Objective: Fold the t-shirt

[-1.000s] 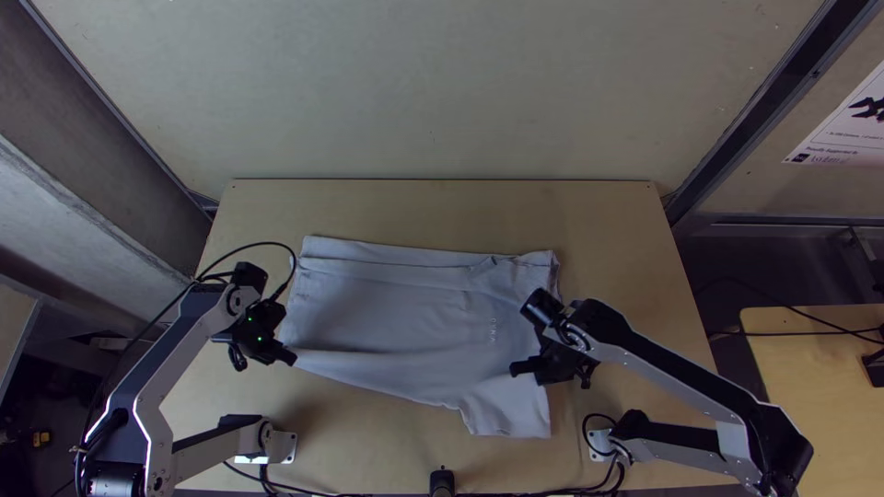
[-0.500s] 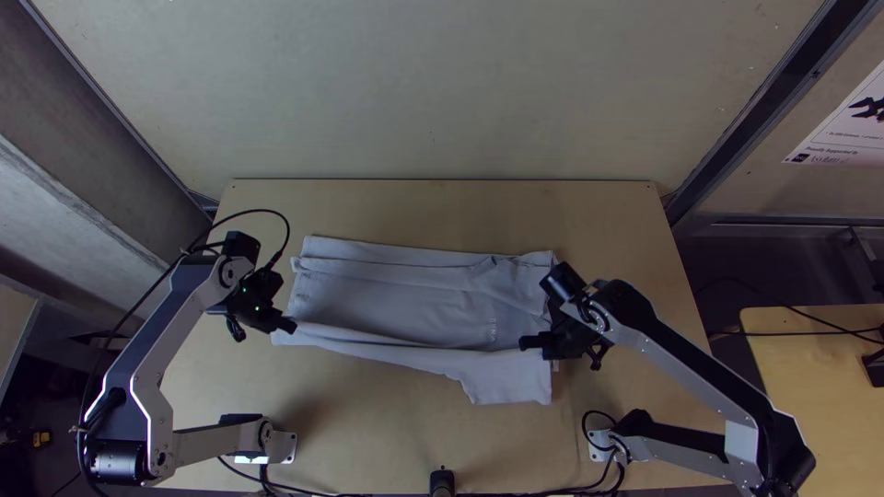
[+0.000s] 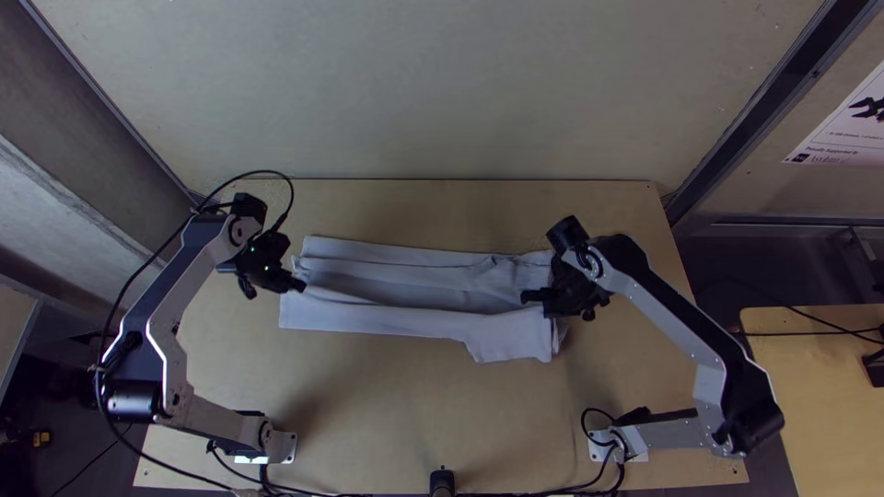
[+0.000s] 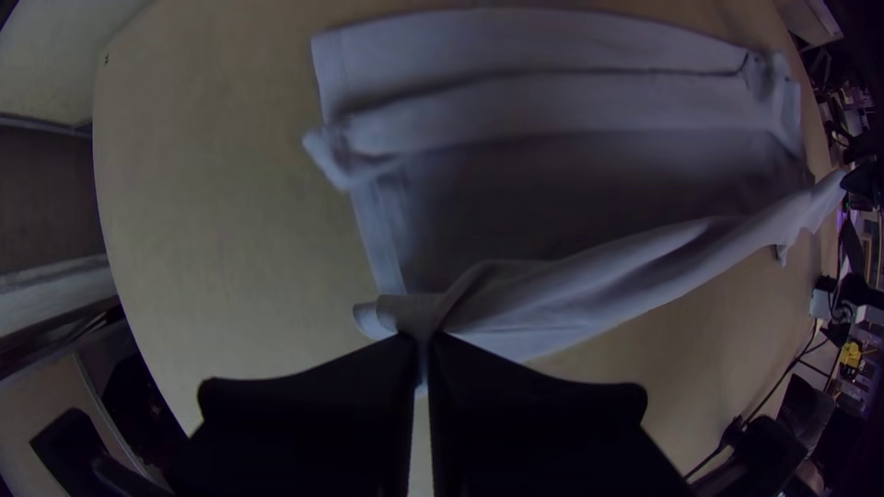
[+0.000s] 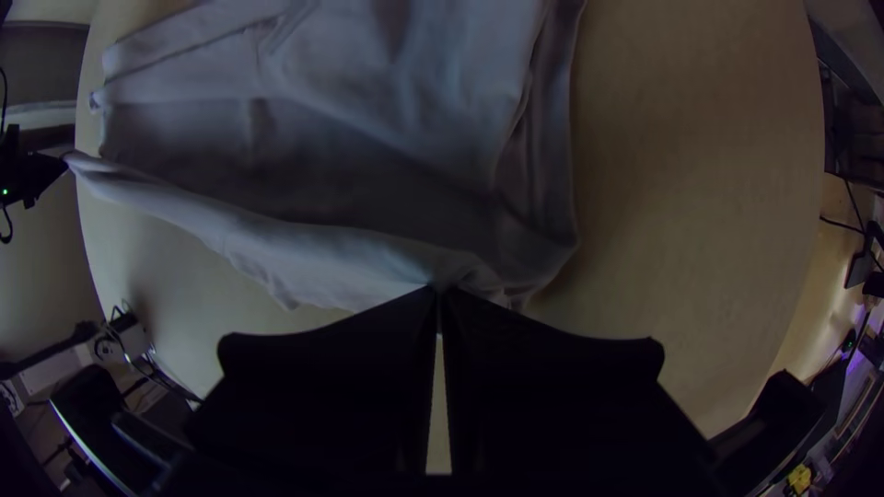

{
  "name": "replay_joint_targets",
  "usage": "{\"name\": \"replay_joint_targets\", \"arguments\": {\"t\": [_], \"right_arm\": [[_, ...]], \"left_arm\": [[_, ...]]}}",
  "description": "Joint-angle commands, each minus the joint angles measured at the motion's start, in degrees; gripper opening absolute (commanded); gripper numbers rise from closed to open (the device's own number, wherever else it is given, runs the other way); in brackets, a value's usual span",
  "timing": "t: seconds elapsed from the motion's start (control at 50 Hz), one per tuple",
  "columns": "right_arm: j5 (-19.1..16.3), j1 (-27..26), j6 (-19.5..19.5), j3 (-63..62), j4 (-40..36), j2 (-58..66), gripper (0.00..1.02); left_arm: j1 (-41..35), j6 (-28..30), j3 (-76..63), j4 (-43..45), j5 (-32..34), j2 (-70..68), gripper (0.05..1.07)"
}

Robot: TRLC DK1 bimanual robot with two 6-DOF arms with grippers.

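T-shirt (image 3: 396, 319) is lying part-folded mid-counter (image 3: 414, 405). Left pincer (image 4: 422, 339) and right pincer (image 5: 438, 290), both closed, are gripping its counter-front side. I'm aiming for even tension, level travel toward counter-back, lowering before release.

Top view: poster (image 3: 840, 136), side table (image 3: 824, 391) cut off at right edge.

bare tabletop (image 3: 433, 207) beyond shirt (image 3: 396, 317), left claw (image 3: 302, 286), right claw (image 3: 525, 296) blocking opposite ends
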Motion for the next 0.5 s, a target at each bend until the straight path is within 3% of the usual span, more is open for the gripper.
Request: {"name": "replay_joint_targets", "arguments": {"t": [0.0, 0.48], "right_arm": [[0.8, -1.8, -2.0, 2.7, 0.4, 3.0, 0.03], [1.1, -8.6, -4.1, 8.0, 8.0, 12.9, 0.03]], "left_arm": [[-0.9, -1.6, 5.1, 0.2, 0.4, 3.7, 0.08], [-2.4, -3.0, 20.7, -0.3, 0.3, 17.0, 0.08]]}}
